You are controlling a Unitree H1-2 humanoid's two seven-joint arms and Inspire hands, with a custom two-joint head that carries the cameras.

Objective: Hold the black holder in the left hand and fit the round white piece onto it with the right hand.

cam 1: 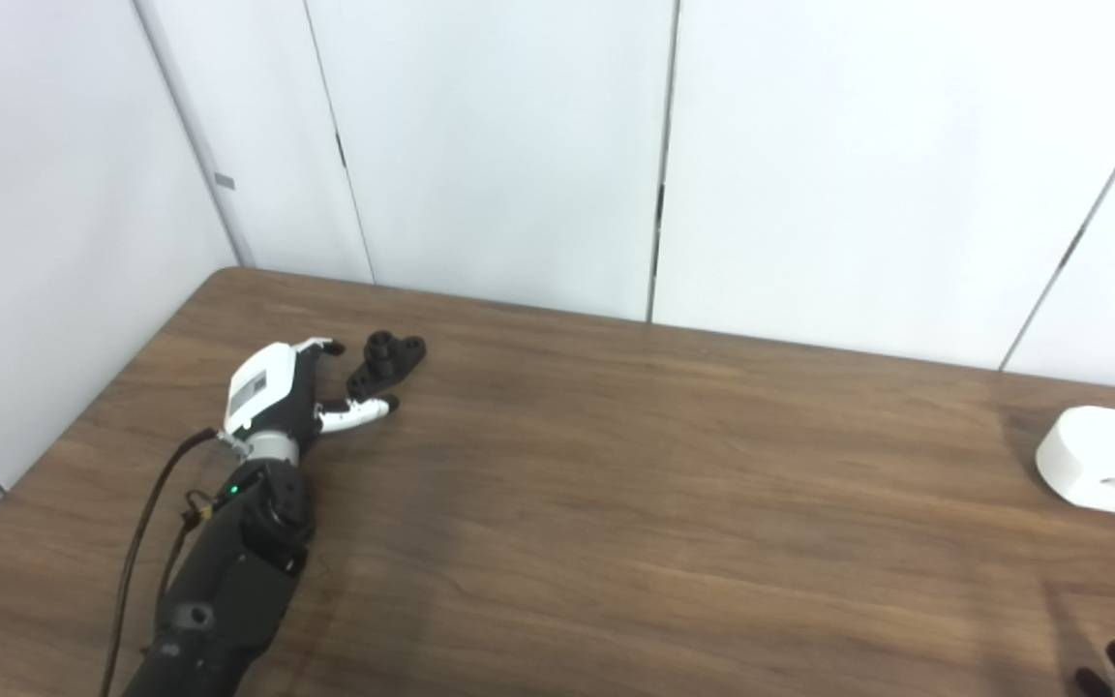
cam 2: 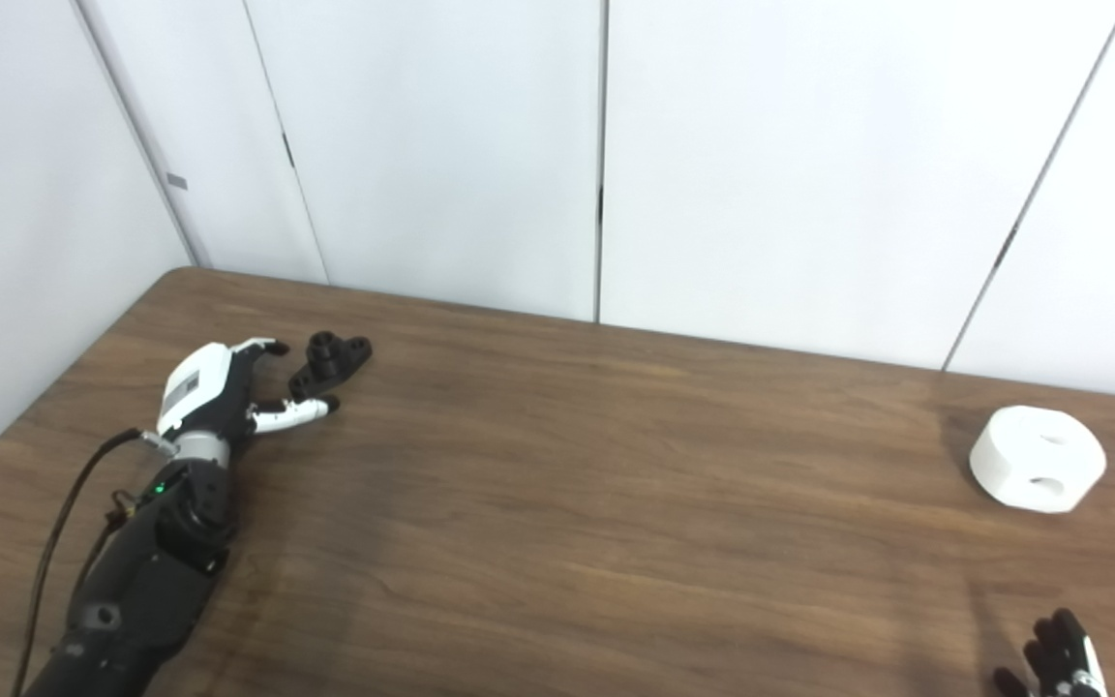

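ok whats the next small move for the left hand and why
Probably close the left hand on the small black plastic holder: its fingers are spread on either side of the holder, which lies on the brown wooden table, not yet gripped.

You are looking at a bare test room of the lab or robotics-workspace kind, not a home or a shop. A dark wood-grain table (cam 1: 616,503) with a rounded far corner stands pushed close to plain white wall panels (cam 1: 490,145), which meet at thin dark seams and carry no pictures, shelves or windows. A small grey tag (cam 1: 225,181) sits on one seam at the left. On the table you see only two small printed-looking parts, a black holder (cam 1: 385,360) and a round white piece (cam 1: 1104,457), well apart, and a cabled black robot arm (cam 1: 219,581) with a lit green indicator.
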